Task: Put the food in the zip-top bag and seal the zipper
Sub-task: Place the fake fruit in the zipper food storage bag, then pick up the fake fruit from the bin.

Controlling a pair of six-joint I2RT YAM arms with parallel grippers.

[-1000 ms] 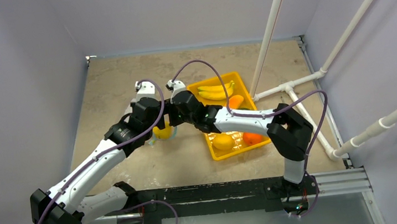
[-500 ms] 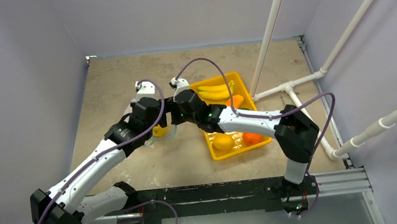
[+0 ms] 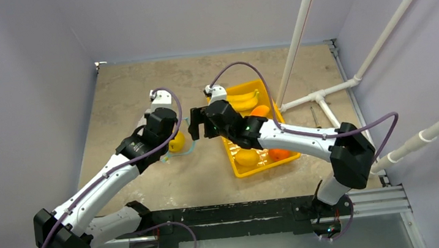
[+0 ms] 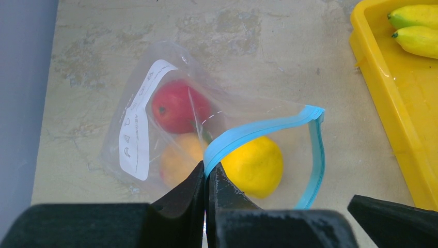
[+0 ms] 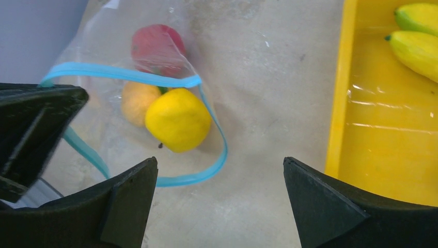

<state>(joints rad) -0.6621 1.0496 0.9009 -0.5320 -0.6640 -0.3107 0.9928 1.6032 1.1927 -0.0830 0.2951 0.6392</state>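
The clear zip-top bag [image 4: 170,88] lies on the table with its mouth open. Its teal-blue zipper [image 4: 258,130] forms a loop. Inside are a red fruit [image 4: 178,106], an orange fruit [image 4: 175,160] and a yellow fruit [image 4: 255,166]. My left gripper [image 4: 208,173] is shut on the zipper's near edge. The bag also shows in the right wrist view [image 5: 119,36], with the yellow fruit [image 5: 178,120] at the mouth. My right gripper [image 5: 219,165] is open and empty, above the table between the bag and the tray. In the top view it [image 3: 196,128] sits right of the bag.
A yellow tray [image 3: 277,113] right of the bag holds bananas [image 3: 242,100], an orange fruit [image 3: 279,153] and a yellow-orange fruit [image 3: 247,157]. White pipes [image 3: 325,97] run along the right side. Purple walls enclose the table.
My right gripper has drawn back to the right, away from the bag, and now stands open and empty. The yellow fruit lies in the bag's mouth. My left gripper still holds the zipper.
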